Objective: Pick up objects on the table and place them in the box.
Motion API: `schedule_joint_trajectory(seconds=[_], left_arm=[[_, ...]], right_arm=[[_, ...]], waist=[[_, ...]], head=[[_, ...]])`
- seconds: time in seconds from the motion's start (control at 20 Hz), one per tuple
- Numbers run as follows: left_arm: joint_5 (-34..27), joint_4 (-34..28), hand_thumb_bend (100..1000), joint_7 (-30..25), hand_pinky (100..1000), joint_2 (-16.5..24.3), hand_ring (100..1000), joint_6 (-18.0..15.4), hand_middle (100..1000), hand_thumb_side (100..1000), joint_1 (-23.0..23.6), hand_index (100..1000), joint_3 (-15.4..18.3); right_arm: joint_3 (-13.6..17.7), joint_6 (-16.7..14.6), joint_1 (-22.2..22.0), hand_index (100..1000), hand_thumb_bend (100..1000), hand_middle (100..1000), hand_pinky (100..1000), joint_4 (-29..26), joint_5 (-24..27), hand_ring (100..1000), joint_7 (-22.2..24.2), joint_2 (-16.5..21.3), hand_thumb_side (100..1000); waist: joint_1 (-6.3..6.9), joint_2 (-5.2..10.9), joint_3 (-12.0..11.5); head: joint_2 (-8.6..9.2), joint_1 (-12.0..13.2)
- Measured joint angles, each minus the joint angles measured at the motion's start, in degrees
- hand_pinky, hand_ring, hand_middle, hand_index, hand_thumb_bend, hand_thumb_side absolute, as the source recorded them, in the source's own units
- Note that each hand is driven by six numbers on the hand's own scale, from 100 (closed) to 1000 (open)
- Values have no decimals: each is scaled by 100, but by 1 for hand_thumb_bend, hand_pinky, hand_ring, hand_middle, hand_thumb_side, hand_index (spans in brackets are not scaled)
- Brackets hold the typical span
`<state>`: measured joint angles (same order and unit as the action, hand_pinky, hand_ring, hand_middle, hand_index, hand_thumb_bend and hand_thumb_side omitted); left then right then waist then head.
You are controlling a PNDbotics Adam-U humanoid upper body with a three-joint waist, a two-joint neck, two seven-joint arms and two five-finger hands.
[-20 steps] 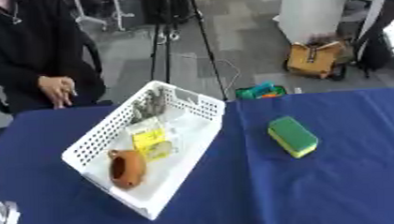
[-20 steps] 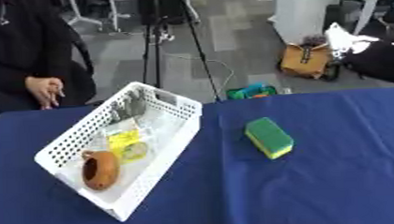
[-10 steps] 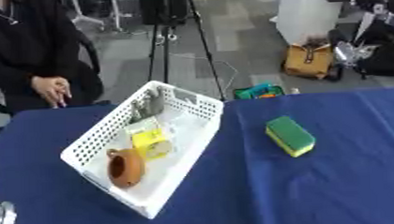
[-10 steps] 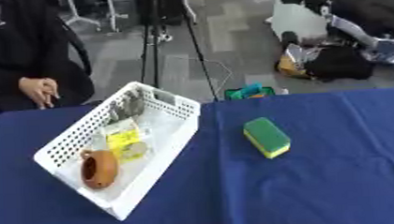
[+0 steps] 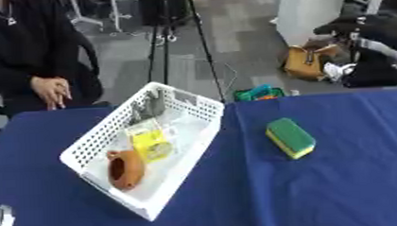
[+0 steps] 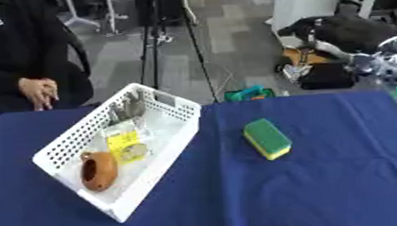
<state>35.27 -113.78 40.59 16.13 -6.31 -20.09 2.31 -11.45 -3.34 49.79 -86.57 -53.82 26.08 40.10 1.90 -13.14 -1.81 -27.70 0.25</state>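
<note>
The right hand blurs at the frame's upper right, its fingers unreadable, above the green sponge right of the white box.

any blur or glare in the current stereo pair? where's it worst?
Left eye view: the sponge and white basket are soft but readable; the right arm at the upper right edge is smeared. Right eye view: the right hand is mostly black and soft, its shape still readable. No glare on the blue table in either view; shadows are faint.

A grey floor lies beyond the table, with a tripod standing.
</note>
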Motion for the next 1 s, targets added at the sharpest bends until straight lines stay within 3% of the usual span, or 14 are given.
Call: schedule_joint_trajectory(seconds=[0.3,0.75,1.0], left_arm=[[-7,0,100,1,773,-4,689,1,829,1000,9,797,0],[-9,0,100,5,772,-10,688,5,831,1000,26,787,0],[-21,0,100,5,771,-15,687,5,831,1000,31,781,0]], right_arm=[[12,551,-354,990,100,884,862,27,23,915,-332,-258,995],[42,1197,-899,1000,100,913,853,-135,19,908,-546,-786,997],[159,1605,-1104,1000,100,883,849,-198,-81,890,-594,-1268,831]], waist=[[3,-44,26],[-14,-94,53],[-19,-109,64]], head=[[7,20],[78,191],[112,282]])
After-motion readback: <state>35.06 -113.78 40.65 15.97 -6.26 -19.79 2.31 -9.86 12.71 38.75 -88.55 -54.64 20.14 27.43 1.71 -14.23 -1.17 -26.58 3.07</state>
